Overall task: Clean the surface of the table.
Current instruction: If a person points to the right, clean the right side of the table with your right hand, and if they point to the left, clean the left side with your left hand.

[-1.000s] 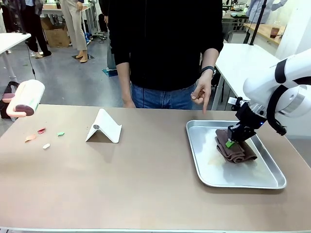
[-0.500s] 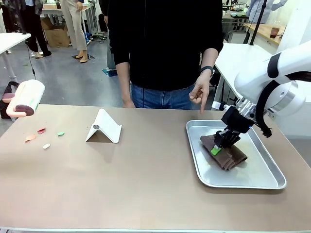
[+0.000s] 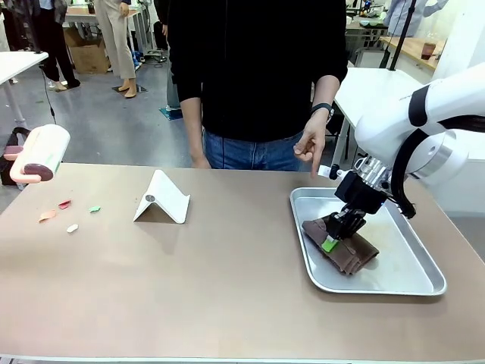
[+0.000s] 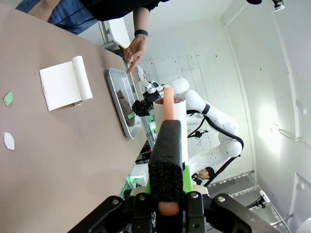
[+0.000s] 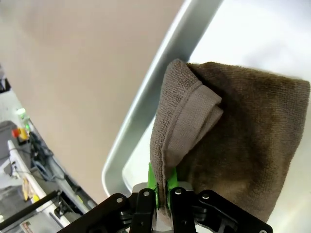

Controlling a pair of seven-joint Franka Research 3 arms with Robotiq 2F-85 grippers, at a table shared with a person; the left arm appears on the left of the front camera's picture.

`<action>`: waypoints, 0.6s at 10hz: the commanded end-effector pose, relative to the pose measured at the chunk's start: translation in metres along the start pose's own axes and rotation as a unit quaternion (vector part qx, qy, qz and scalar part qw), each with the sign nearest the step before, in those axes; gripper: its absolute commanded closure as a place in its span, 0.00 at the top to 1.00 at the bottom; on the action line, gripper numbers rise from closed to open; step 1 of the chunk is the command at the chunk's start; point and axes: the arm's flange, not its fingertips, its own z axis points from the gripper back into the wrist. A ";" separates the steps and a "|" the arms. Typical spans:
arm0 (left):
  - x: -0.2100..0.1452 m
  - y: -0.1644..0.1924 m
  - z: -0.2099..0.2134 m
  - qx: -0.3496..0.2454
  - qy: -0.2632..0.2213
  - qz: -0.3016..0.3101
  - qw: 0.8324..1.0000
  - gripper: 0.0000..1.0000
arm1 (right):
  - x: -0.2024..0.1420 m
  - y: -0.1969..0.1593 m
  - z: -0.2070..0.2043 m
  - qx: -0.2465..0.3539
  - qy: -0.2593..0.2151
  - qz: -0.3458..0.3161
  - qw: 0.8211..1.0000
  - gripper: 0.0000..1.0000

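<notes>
1. Across the lower frame, the table [image 3: 227, 296] looks unwiped; scraps [image 3: 94, 209] lie middle left.
2. Right of centre, the right gripper [image 3: 331, 243] clamps the brown cloth [image 3: 355, 258] inside the tray [image 3: 413, 287].
3. Upper left, the left gripper [image 4: 167, 145] clamps a roller [image 3: 38, 152].

A shiny silver tray [image 3: 405, 267] sits on the right. A brown cloth [image 3: 350, 255] lies in it, folded up, close to the tray's left rim. The cloth looks soft and fuzzy.

A white folded stand [image 3: 163, 199] stands like a little tent, well apart from the tray. Left of it lie four small scraps: an orange one [image 3: 47, 216], a red one [image 3: 64, 204], a green one [image 3: 94, 209] and a white one [image 3: 72, 227]. A pink and white roller [image 3: 34, 155] is at the far left.

A person in a black top [image 3: 250, 68] and blue jeans [image 3: 254, 155] stands at the far side. Behind are a white table [image 3: 371, 95] and a cardboard box [image 3: 89, 54].
</notes>
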 end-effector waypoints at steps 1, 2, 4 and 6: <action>-0.002 -0.004 0.001 -0.008 0.004 -0.008 1.000 0.00 | -0.008 0.005 -0.002 0.003 0.023 0.034 0.999 0.08; -0.002 -0.004 0.001 -0.008 0.004 -0.008 1.000 0.00 | -0.009 0.003 -0.003 -0.005 0.045 0.040 0.998 0.08; -0.002 -0.004 0.001 -0.008 0.004 -0.008 1.000 0.00 | -0.010 0.000 -0.011 -0.028 0.098 0.059 0.993 0.08; -0.002 -0.004 0.001 -0.008 0.004 -0.008 1.000 0.00 | -0.012 -0.003 -0.014 -0.077 0.118 0.080 0.987 0.08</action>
